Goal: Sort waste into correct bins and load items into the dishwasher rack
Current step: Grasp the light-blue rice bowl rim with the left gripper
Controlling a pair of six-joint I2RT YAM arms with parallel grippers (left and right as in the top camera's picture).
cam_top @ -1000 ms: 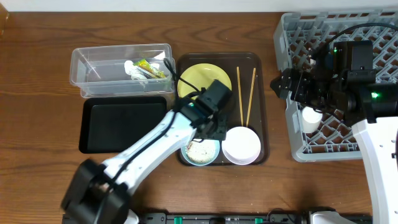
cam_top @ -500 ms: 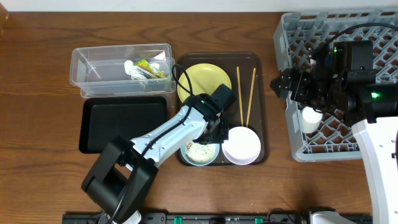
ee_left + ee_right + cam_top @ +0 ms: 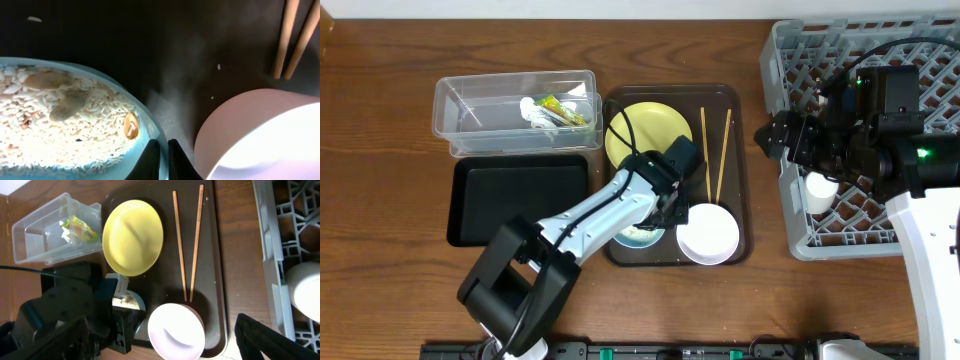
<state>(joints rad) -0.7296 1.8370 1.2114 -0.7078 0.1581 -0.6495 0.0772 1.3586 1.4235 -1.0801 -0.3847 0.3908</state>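
Observation:
My left gripper (image 3: 164, 160) is shut on the right rim of the light blue bowl (image 3: 150, 130), which holds rice-like crumbs (image 3: 60, 120). In the overhead view the left gripper (image 3: 668, 210) covers much of that bowl (image 3: 638, 238). The white-pink bowl (image 3: 708, 233) sits just to its right. The yellow plate (image 3: 640, 130) and two chopsticks (image 3: 712, 150) lie behind on the brown serving tray (image 3: 745, 180). My right gripper (image 3: 775, 135) is open and empty at the left wall of the grey rack (image 3: 800, 60). A white cup (image 3: 820, 187) sits in the rack.
The clear tub (image 3: 480, 110) at the back left holds the green-yellow wrapper (image 3: 560, 108) and white paper scrap (image 3: 532, 112). The black tray (image 3: 515, 200) lies in front of it, left of the serving tray.
My left gripper has moved a little right and down onto the blue bowl's rim and now covers more of the bowl. The right arm has not moved.

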